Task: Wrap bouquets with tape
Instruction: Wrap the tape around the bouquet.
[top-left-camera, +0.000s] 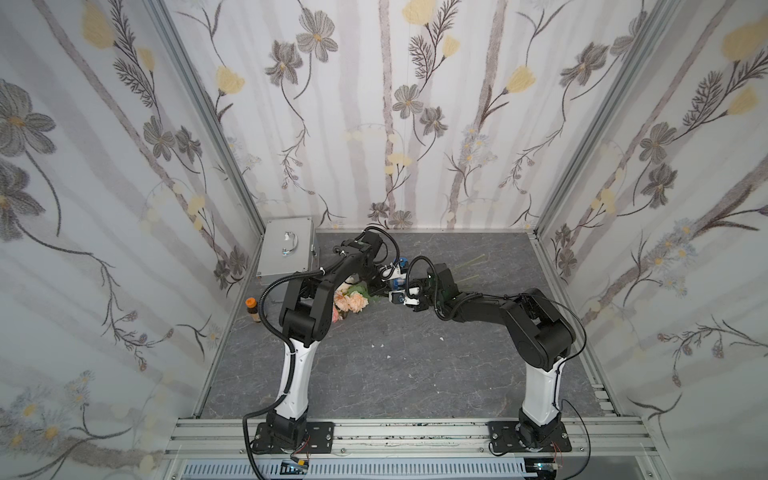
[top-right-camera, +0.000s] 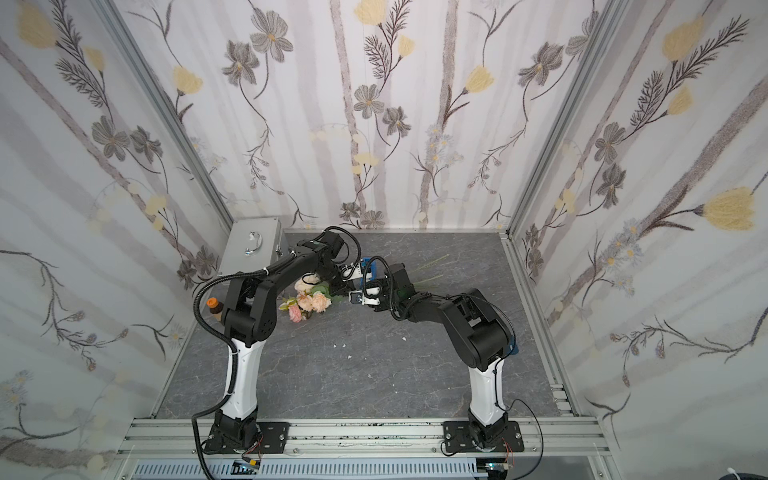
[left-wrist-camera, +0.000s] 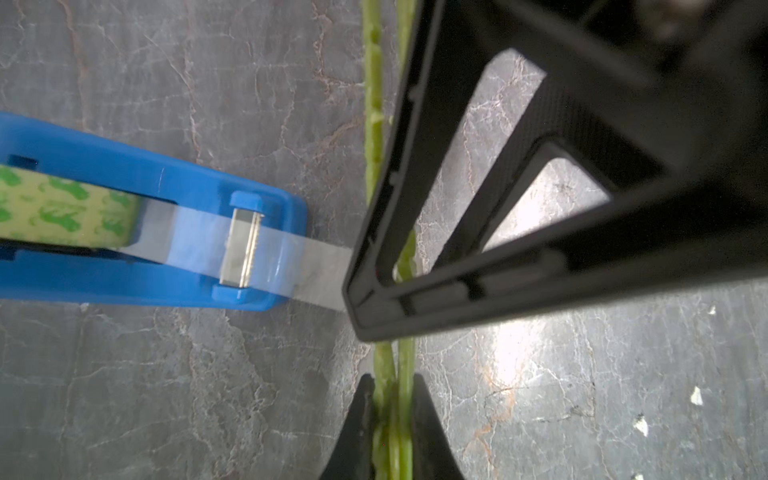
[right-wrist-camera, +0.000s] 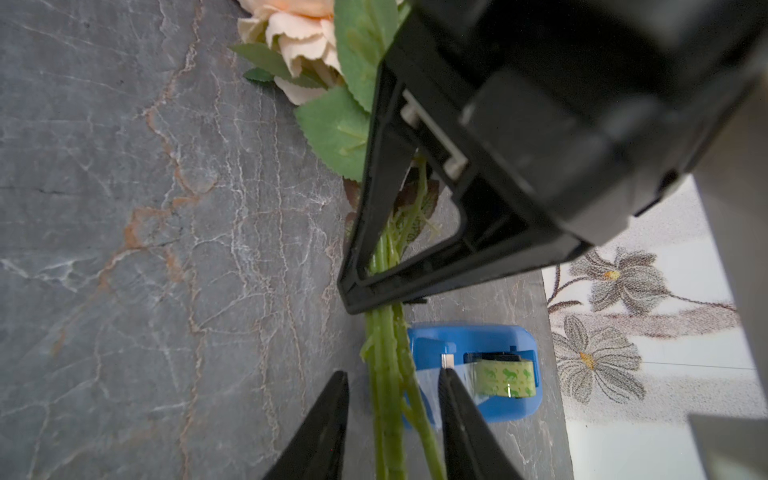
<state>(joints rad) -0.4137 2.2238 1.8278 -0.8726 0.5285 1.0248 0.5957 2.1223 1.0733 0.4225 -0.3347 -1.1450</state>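
The bouquet (top-left-camera: 351, 301) (top-right-camera: 309, 301) of pink and peach roses lies on the grey table, its green stems (left-wrist-camera: 384, 365) (right-wrist-camera: 384, 374) running right. My left gripper (left-wrist-camera: 392, 376) (top-left-camera: 380, 286) is shut on the stems. My right gripper (right-wrist-camera: 393, 372) (top-left-camera: 395, 297) is open, one finger on each side of the stems with a gap on both sides. The tape sits in its blue dispenser (left-wrist-camera: 124, 174) (right-wrist-camera: 511, 340) (top-left-camera: 401, 266) just behind the stems. A clear strip of tape (left-wrist-camera: 324, 270) runs from the cutter to the stems.
A silver case (top-left-camera: 286, 249) stands in the back left corner, and an orange-capped bottle (top-left-camera: 252, 309) is by the left wall. Small white scraps (top-left-camera: 388, 357) lie mid-table. A dark blue block (top-right-camera: 515, 349) peeks out behind the right arm. Walls close three sides.
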